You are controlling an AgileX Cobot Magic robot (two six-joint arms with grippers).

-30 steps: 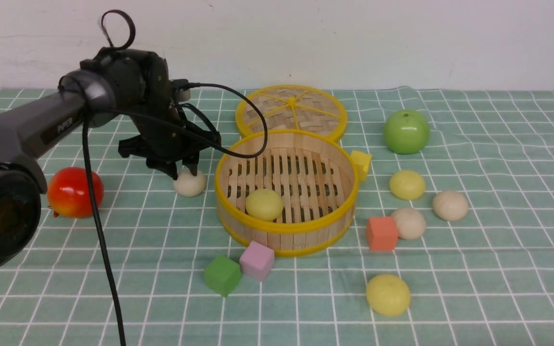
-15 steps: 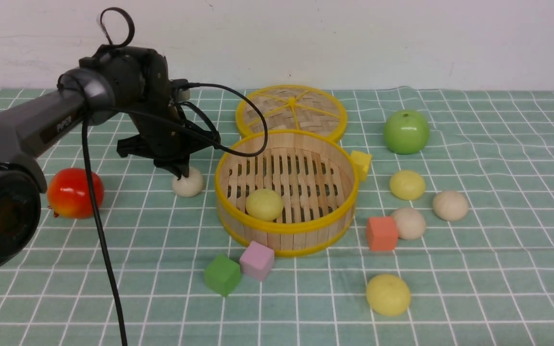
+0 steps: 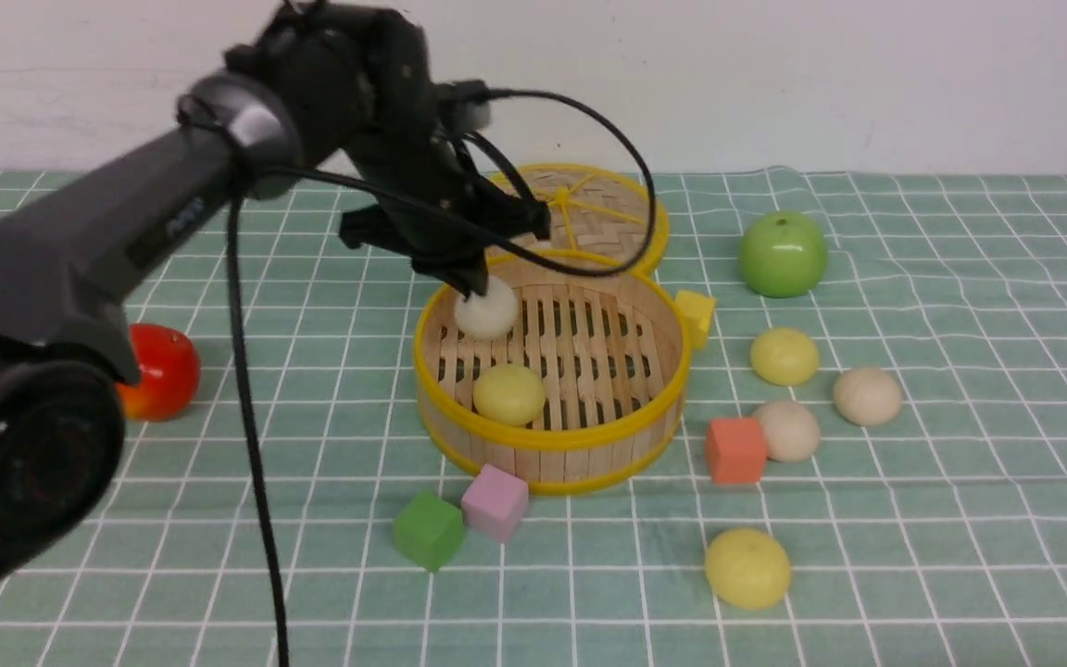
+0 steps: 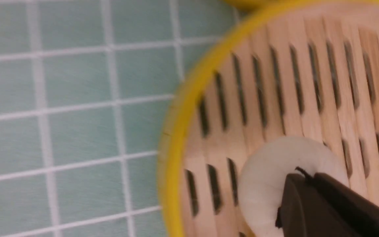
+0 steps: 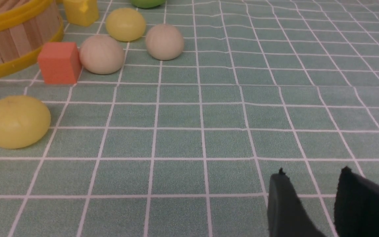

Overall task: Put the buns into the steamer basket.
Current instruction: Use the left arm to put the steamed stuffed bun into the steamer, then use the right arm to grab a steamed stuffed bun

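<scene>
Lower cream-beige dome bun point(image 3: 487, 313), pinched in left pincer point(image 3: 476, 289), onto round bamboo steamer basket point(image 3: 552, 443) slats at ten o'clock, clear of pale yellow bun point(image 3: 508, 394) at seven; release gently.

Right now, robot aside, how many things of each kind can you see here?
Yellow buns: 3
Cream buns: 3
Cubes: 4
Fruits: 2
Basket: 1
Lid: 1
Total: 14
</scene>
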